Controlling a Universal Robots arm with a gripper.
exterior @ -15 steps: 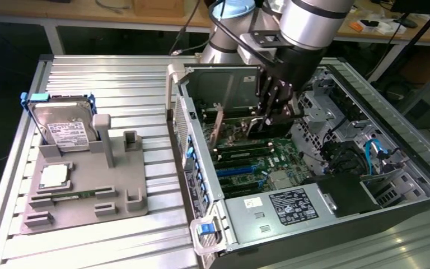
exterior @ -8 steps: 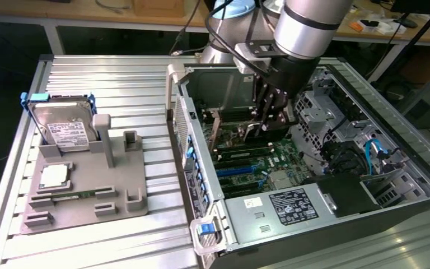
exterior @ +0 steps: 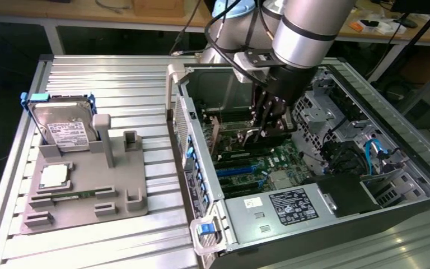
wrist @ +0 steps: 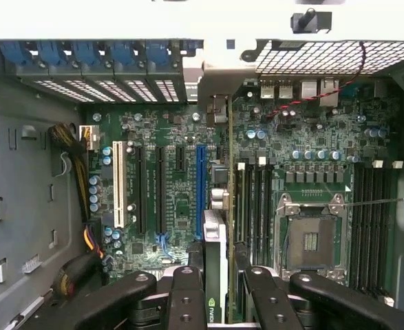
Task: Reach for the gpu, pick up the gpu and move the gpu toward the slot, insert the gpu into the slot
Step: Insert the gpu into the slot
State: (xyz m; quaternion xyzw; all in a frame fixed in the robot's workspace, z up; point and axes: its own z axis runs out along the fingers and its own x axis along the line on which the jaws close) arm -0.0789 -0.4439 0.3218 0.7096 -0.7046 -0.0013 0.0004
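In the exterior view, on the table, the parts holder lies at 9 o'clock of the open computer case. A hard drive stands at the holder's 11 o'clock. Inside the case, the gripper hangs over the motherboard, with the gpu between its fingers, near the slot.

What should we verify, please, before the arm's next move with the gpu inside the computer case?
1. Grip on the gpu: ok. The gripper is shut on it, with a finger on each side.
2. Blue slot free: ok. Nothing sits in its groove.
3. Card parallel to the slot: ok. Its edge runs along the slot's length.
4. Card directly over the slot: cannot tell. In the wrist view it appears offset toward the memory sockets.
5. Cable bundle clear of the slot: ok. It lies by the case wall, beyond the white slot.
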